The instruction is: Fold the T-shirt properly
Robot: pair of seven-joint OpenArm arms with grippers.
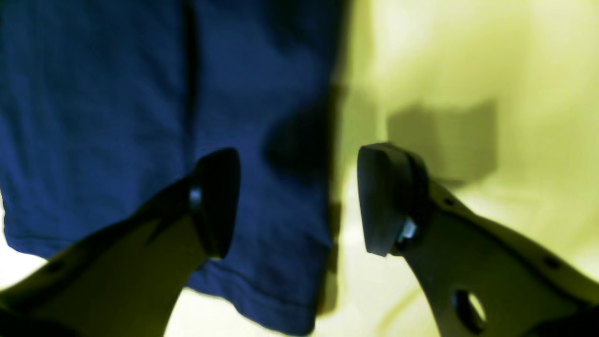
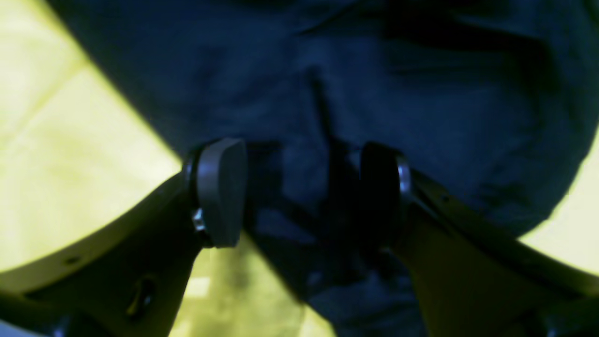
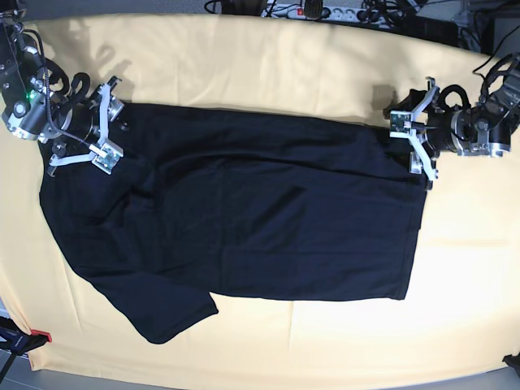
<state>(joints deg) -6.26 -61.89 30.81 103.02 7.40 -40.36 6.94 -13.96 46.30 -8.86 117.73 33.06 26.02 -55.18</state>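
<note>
The black T-shirt [image 3: 260, 211] lies spread flat on the yellow cloth, one sleeve [image 3: 162, 313] sticking out at the lower left. It looks dark blue in both wrist views. My right gripper [image 3: 108, 126] stands open at the shirt's upper left corner. In the right wrist view this gripper [image 2: 299, 192] has wrinkled T-shirt [image 2: 421, 107] fabric lying under and between its pads. My left gripper [image 3: 412, 145] is open at the upper right corner. In the left wrist view it [image 1: 302, 201] straddles the T-shirt [image 1: 117, 117] edge near the hem, one pad over fabric, the other over bare cloth.
The yellow tablecloth [image 3: 284, 65] covers the whole table around the shirt. Power strips and cables [image 3: 325, 10] run along the back edge. A small red object [image 3: 41, 335] sits at the front left corner.
</note>
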